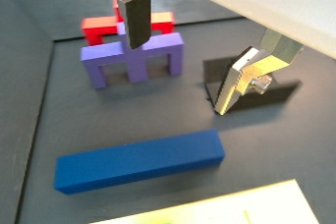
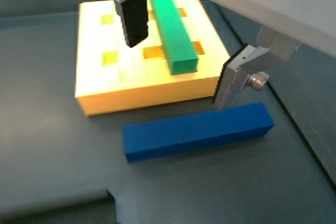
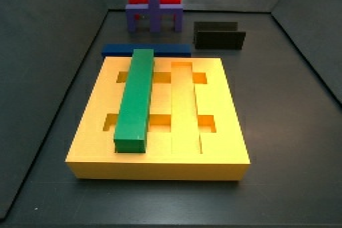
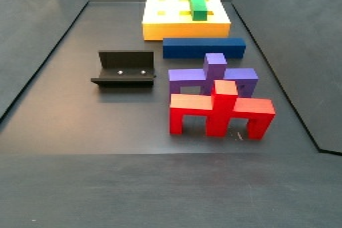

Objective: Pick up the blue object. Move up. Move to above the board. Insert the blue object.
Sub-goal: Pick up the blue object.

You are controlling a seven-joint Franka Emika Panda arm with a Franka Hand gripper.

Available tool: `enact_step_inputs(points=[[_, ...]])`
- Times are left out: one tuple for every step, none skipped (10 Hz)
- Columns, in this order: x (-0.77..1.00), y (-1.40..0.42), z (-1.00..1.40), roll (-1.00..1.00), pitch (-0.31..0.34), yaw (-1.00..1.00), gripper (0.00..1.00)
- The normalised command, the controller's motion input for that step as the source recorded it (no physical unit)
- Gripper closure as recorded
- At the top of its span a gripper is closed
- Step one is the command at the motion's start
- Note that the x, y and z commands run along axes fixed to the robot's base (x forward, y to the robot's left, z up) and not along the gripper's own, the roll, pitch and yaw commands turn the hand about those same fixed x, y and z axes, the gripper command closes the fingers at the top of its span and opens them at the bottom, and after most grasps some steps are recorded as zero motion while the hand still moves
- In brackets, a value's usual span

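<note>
Lying flat on the dark floor, the blue object (image 2: 197, 133) sat directly below the gripper (image 2: 184, 53), its long side close against one edge of the board (image 2: 105, 95), though the wrist views showed that the two did not actually touch. It looked like a rigid, solid bar with square edges and a smooth matte skin, probably light for its size and in no way fragile; I judged that it would neither bend nor crush under the pads, though the smooth faces might slip if gripped off-centre. The best hold seemed to be across its narrow width at mid-length, so that the long bar would hang level and not swing. The gripper hung above it with its fingers (image 1: 136, 17) spread apart and nothing between them, the gap looking wider than the bar's width. Beyond the bar on one side lay the board, with a green bar (image 2: 175, 29) already seated in one of its lengthwise grooves and other grooves and cut-outs open. On the opposite side of the gripper stood the purple-and-red block structure (image 1: 130, 51), and near it the fixture (image 4: 124, 70), both apart from the blue object. In a side view the bar appeared only as a blue strip (image 3: 144, 49) behind the board. No brand, label or writing could be read on any piece.
</note>
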Motion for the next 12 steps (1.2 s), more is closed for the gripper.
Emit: enact_step_inputs(points=[[0.0,-0.27,0.0,0.0,0.0,-0.91,0.0],[0.0,-0.27,-0.01,0.0,0.0,-0.9,0.0],[0.0,-0.13,-0.13,0.0,-0.049,-1.0,0.0],[0.0,0.0,-0.24,-0.05,-0.097,-1.0,0.0],[-0.01,0.0,-0.28,-0.05,-0.157,-0.97,0.0],[-0.08,0.1,-0.35,-0.06,-0.17,-0.78,0.0],[-0.09,0.2,-0.45,-0.1,-0.167,-0.64,0.0],[-0.05,0.27,-0.5,-0.12,-0.156,-0.55,0.0],[-0.11,0.33,-0.44,-0.13,-0.104,-0.5,0.0],[-0.09,0.11,-0.45,-0.04,-0.05,-0.3,0.0],[0.0,0.0,-0.49,0.0,0.0,-0.09,0.0],[0.0,0.0,-0.67,0.06,0.069,-0.1,0.0]])
